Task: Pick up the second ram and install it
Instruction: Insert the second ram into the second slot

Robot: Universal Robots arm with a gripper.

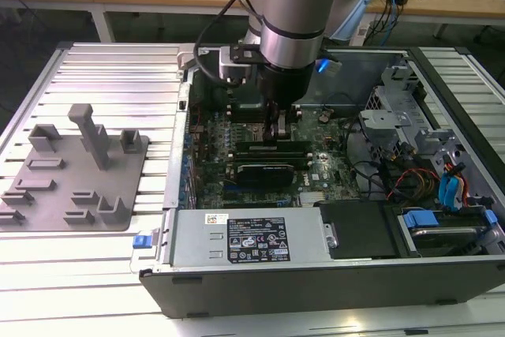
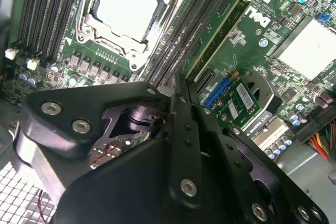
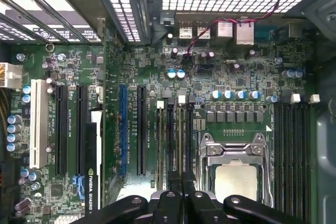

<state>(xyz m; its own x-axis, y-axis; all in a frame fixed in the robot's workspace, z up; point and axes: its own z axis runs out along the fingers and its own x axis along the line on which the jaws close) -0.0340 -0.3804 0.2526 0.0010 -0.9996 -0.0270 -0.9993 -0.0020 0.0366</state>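
My gripper (image 1: 280, 133) reaches down into the open computer case, over the memory slots beside the silver processor socket (image 3: 236, 174). In both wrist views its two black fingers stand pressed together, gripper (image 3: 181, 178) and gripper (image 2: 177, 85). The second ram (image 3: 181, 140) shows edge-on as a thin olive-green strip. It runs along a slot straight in between my fingertips, upright and in line with the slot. How deep it sits I cannot tell. Another green stick (image 2: 220, 27) sits in the slot farthest from the socket.
A black graphics card (image 1: 268, 171) lies just in front of the slots. The power supply (image 1: 252, 236) and drive bays (image 1: 442, 195) fill the case's near side. A grey holder fixture (image 1: 75, 171) stands at the exterior view's left. More black slots (image 3: 291, 145) flank the socket's other side.
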